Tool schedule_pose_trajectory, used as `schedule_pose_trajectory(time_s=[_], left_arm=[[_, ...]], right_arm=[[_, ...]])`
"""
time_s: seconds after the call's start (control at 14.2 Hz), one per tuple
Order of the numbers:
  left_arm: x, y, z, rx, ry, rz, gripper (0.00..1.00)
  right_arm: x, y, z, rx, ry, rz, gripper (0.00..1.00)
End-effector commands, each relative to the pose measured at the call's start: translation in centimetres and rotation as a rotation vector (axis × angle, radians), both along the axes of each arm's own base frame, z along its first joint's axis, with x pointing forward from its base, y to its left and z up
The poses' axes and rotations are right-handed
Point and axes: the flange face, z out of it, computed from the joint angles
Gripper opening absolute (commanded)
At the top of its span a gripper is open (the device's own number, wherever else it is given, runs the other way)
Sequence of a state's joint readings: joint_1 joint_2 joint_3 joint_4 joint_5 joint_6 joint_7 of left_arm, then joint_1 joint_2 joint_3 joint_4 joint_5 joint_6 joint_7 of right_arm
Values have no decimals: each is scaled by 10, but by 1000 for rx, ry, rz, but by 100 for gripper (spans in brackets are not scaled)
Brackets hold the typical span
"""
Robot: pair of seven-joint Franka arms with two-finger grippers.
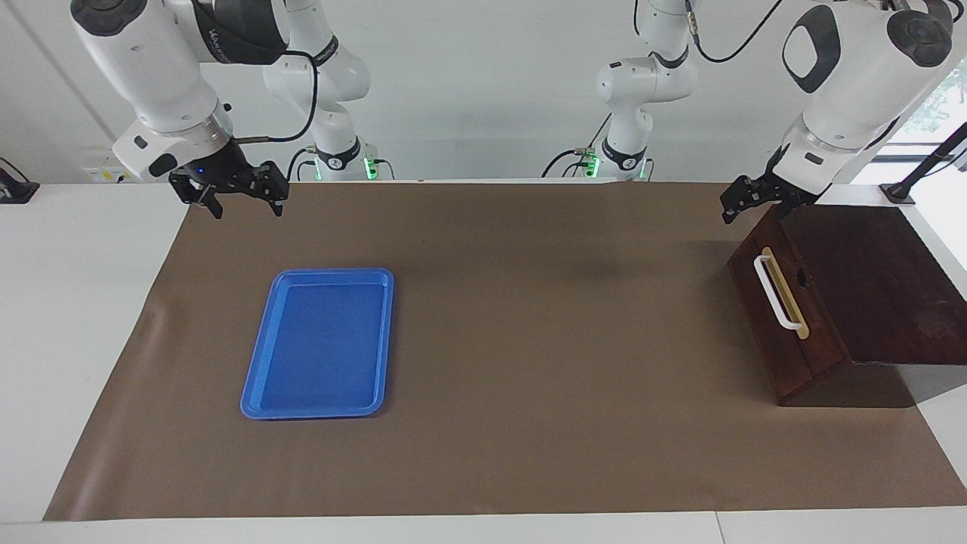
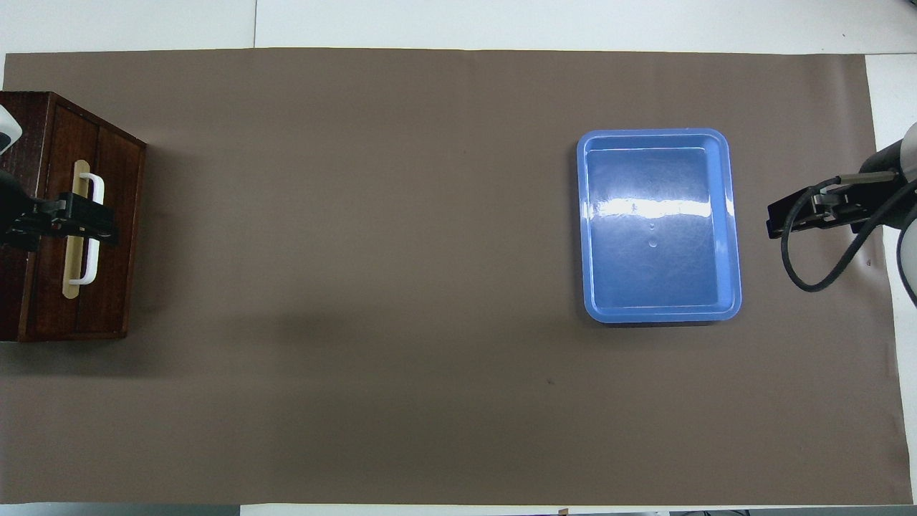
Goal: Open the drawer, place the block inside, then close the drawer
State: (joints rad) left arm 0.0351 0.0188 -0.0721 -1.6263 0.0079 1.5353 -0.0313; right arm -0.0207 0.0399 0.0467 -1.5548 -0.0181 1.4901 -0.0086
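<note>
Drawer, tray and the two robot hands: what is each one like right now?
Drawer: shut, nothing holding its white handle.
Blue tray: flat on the mat, nothing in it.
Left gripper: in the air over the cabinet's top edge.
Right gripper: open, holding nothing, waiting over the mat's edge.

The drawer (image 1: pixel 786 317) is dark brown wood with a white handle (image 1: pixel 776 293) on a tan strip. The tray (image 1: pixel 321 344) is plain bright blue, glossy. A brown mat (image 1: pixel 529 340) covers the white bench (image 1: pixel 75 302). Both claws are black on white arms.
</note>
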Motion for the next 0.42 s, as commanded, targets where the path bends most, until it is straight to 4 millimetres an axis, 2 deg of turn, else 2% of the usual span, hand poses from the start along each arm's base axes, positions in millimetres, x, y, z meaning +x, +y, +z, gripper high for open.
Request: schedule_pose_trajectory(time_s=[0.0, 0.35], left_arm=[[0, 0, 9, -7, -19, -14, 100], [1, -1, 9, -10, -23, -15, 100]], right_arm=[[-8, -5, 1, -10, 3, 16, 100], [-8, -5, 1, -10, 3, 16, 100]])
